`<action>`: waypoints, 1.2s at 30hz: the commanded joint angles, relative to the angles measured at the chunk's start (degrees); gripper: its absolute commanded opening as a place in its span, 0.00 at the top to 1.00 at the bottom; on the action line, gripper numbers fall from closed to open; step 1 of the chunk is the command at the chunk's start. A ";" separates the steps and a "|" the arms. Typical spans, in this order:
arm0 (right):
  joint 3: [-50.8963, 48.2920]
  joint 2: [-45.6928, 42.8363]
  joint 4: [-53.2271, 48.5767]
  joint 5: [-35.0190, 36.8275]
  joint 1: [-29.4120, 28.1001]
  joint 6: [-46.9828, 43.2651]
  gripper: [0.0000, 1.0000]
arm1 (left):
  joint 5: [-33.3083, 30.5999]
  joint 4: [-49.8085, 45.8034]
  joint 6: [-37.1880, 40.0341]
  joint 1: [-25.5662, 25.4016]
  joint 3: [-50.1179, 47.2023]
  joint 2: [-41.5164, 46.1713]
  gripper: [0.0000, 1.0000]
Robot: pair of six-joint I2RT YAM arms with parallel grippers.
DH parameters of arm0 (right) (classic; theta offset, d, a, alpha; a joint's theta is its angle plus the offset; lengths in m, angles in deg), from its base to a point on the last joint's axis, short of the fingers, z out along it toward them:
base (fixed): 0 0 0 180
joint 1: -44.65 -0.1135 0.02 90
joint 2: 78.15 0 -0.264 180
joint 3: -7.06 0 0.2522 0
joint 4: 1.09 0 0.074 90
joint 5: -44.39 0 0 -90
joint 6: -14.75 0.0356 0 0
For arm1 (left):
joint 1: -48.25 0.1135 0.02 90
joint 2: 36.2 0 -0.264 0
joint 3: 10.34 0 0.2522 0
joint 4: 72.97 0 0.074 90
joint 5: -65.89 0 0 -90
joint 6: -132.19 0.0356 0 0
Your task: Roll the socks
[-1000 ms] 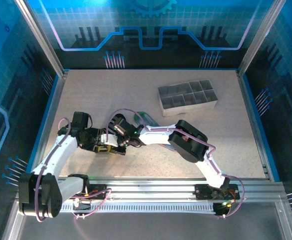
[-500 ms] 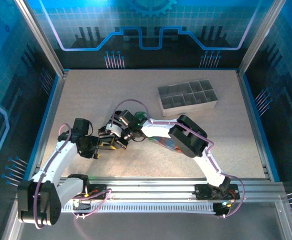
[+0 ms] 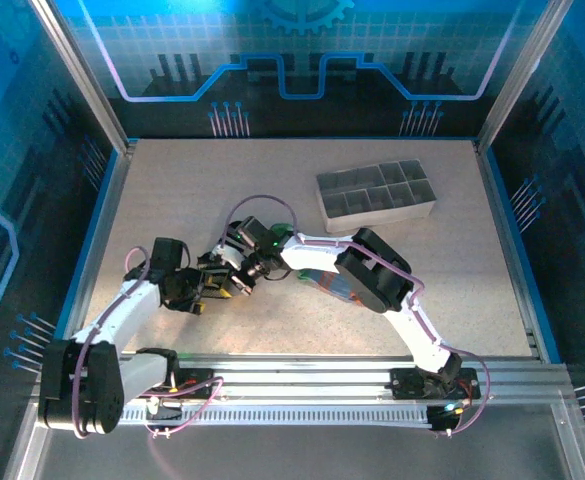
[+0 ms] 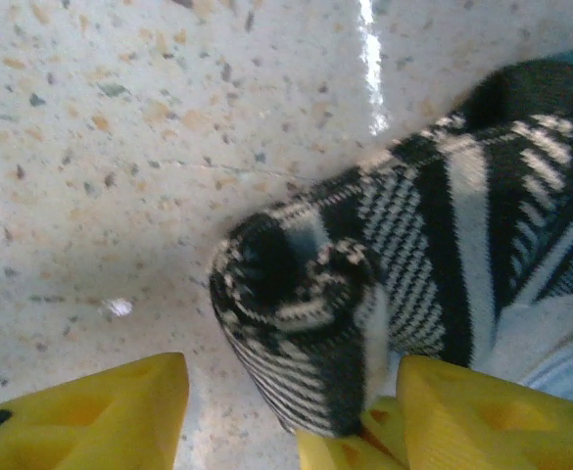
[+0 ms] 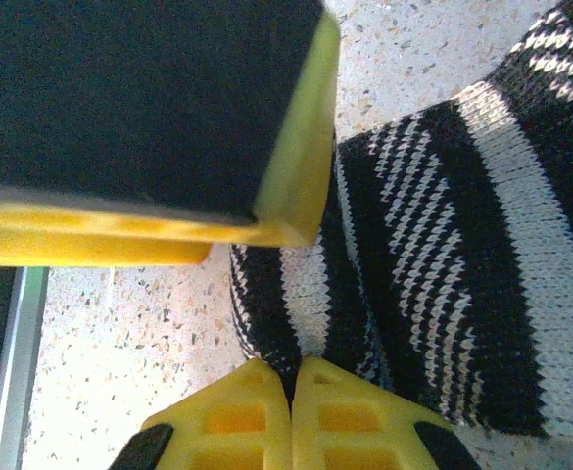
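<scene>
The black sock with thin white stripes [image 4: 296, 313] lies on the speckled table with its near end rolled into a tight coil. My left gripper [image 4: 291, 392] is open and straddles that coil; its left finger [image 4: 90, 411] stands apart from it. My right gripper [image 5: 291, 392] is shut on the edge of the black sock [image 5: 443, 245], right beside the left gripper's black pad [image 5: 149, 108]. Both grippers meet at the table's middle left [image 3: 234, 280]. The blue-grey striped sock [image 3: 324, 284] lies partly under the right forearm; a strip of it [image 4: 560, 367] shows beside the black one.
A grey divided tray [image 3: 377, 195] stands at the back right, well away from the socks. The metal rail [image 3: 322, 375] runs along the near edge. Blue enclosure walls stand around the table.
The left wrist has come down and its gripper now faces the roll from the left. The right forearm has shifted, uncovering more of the blue-grey sock. The right gripper stays shut.
</scene>
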 commanded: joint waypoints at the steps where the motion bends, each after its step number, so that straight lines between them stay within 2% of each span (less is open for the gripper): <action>1: -0.29 4.00 -6.13 1.61 0.72 2.10 1.00 | 0.23 2.65 0.58 -0.17 -2.98 -2.00 0.48; 3: -0.57 3.77 -5.68 1.23 0.80 2.61 1.00 | -0.54 2.79 0.92 -0.21 -3.14 -3.78 0.54; 5: -1.55 3.05 -4.38 0.97 0.74 3.04 1.00 | -1.61 0.75 1.20 -0.21 -2.53 -5.82 0.64; 8: -5.39 -0.49 0.24 1.50 0.76 2.77 1.00 | -2.37 -4.30 1.13 -0.21 -1.57 -9.68 0.96; 9: -8.29 -2.64 3.52 2.40 0.65 2.12 0.93 | -2.02 -6.68 0.86 -0.21 -1.12 -11.53 1.00; 12: -18.23 -10.44 14.19 6.89 0.08 -2.22 0.74 | 1.59 -8.69 2.94 -0.59 -0.08 -17.45 1.00; 16: -30.39 -20.44 24.52 15.43 -0.29 -8.74 0.61 | 3.89 -10.28 6.86 -6.39 4.57 -23.36 1.00; 19: -35.75 -25.84 24.98 20.51 -0.38 -13.39 0.54 | 4.01 -11.55 5.46 -12.53 7.10 -24.08 1.00; 22: -39.15 -29.56 23.96 24.25 -1.56 -18.35 0.47 | 4.38 -11.71 2.96 -16.45 7.32 -23.69 1.00; 28: -39.74 -31.15 20.38 27.08 -6.96 -25.21 0.46 | 2.53 -14.56 -0.48 -17.18 5.34 -21.26 1.00; 36: -40.02 -30.40 21.55 34.44 -13.25 -27.63 0.46 | 3.33 -14.92 -4.72 -17.20 5.18 -23.47 1.00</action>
